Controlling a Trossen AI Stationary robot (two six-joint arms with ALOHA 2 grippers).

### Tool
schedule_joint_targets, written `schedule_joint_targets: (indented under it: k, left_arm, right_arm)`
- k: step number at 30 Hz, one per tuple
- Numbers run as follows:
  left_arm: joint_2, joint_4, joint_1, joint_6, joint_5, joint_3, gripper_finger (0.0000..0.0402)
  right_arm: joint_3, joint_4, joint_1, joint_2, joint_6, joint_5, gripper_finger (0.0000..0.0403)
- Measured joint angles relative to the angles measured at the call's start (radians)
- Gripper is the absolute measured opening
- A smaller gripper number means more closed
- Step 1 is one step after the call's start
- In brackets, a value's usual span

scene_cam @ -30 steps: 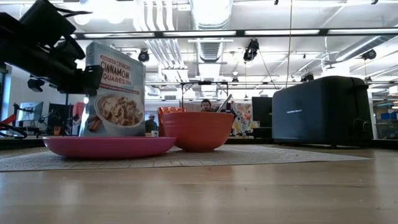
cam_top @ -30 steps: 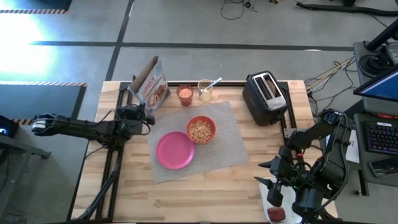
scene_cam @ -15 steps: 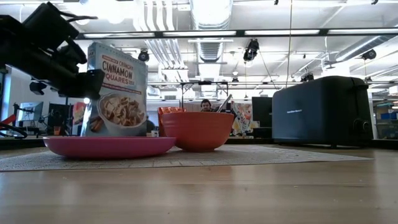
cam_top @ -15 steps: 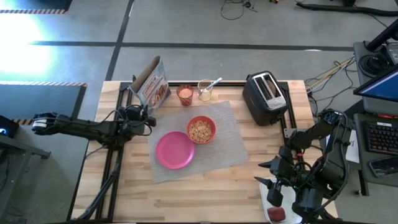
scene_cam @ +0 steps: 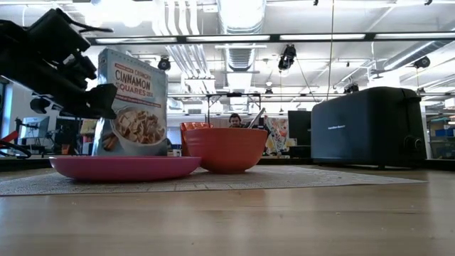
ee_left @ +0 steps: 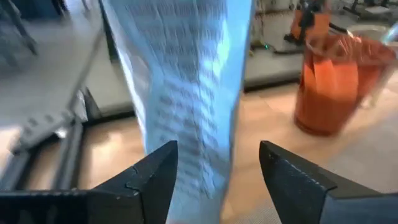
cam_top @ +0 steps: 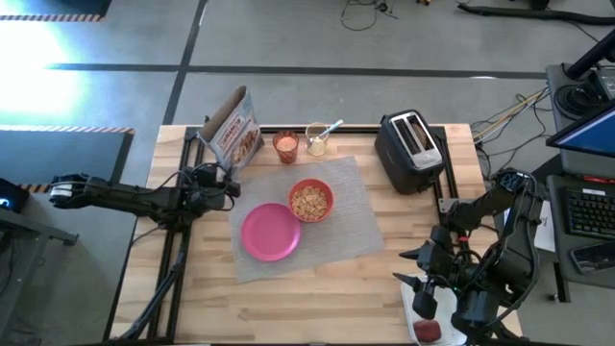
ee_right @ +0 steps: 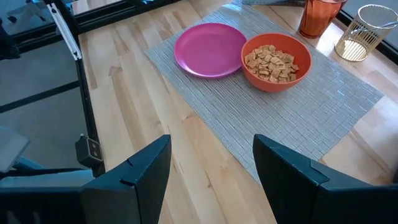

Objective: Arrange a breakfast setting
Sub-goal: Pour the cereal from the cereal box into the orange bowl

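On the grey mat lie the pink plate and the orange-red bowl, which is filled with cereal squares. Behind the mat stand the small orange cup and a wire holder with the spoon in it. A cereal box stands upright on its bottom at the far left. My left gripper is open, level, with a finger on either side of the box's narrow side. My right gripper hangs open and empty over the near right corner. A dark red block lies below it.
A black toaster stands at the far right of the table. Bare wood lies along the near edge, in front of the mat. A metal frame runs along the table's left edge under my left arm.
My left gripper has opened and let go of the cereal box, staying in place beside it. The box rocked slightly and now stands upright on the table. My right arm has kept still.
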Motion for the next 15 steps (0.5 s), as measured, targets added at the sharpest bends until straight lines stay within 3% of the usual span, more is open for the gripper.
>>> schedule_joint_targets:
  k: [5, 11, 15]
  left_arm:
    - [0.007, -0.053, 0.0, -0.056, 0.119, 0.0, 0.0206]
    - [0.03, -0.133, 0.002, -0.133, -0.013, 0.0, 0.0204]
    - [0.034, -0.103, 0.002, -0.134, -0.035, 0.0, 0.0204]
  right_arm:
    - [0.0, 0.0, 0.0, 0.0, 0.0, 0.0, 0.0215]
    - [0.0, 0.0, 0.0, 0.0, -0.001, 0.0, 0.0215]
    - [0.0, 0.0, 0.0, 0.0, -0.003, 0.0, 0.0215]
